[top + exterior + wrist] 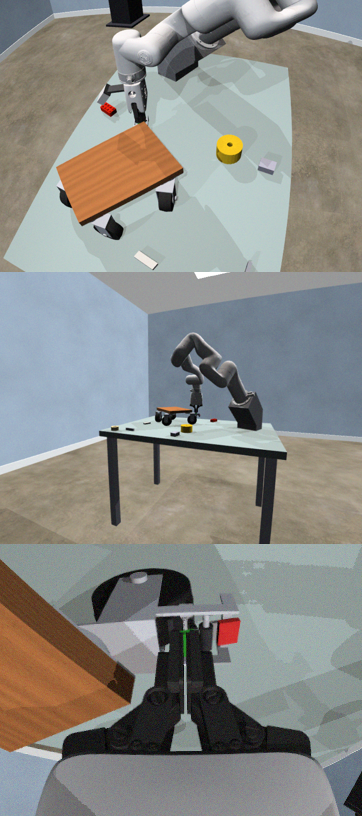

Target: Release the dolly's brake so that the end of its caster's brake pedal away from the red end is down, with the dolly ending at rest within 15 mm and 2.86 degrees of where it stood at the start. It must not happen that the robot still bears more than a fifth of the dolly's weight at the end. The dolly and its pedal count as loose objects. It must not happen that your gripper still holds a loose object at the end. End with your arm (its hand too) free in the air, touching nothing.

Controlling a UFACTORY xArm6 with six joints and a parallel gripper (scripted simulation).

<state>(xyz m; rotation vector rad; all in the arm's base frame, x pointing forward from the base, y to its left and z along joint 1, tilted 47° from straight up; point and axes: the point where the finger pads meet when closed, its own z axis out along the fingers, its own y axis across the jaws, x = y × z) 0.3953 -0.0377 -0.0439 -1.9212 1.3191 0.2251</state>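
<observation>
The dolly [120, 168] has an orange wooden deck on black casters and stands on the pale green table top. My gripper [139, 118] is shut and points straight down at the deck's far corner. In the wrist view the shut fingertips rest on the green end of the caster's brake pedal [200, 632], covering most of it. The pedal's red end [229, 632] shows just right of the fingers. The black caster wheel [141, 592] lies beyond the pedal. The gripper also shows in the exterior view [196, 407] beside the dolly [174, 409].
A red toy brick [108, 109] lies left of the gripper. A yellow ring-shaped cylinder [229, 148] and a small grey block [267, 165] lie to the right. A white flat strip [145, 259] lies near the front edge. The arm's base [187, 58] stands behind.
</observation>
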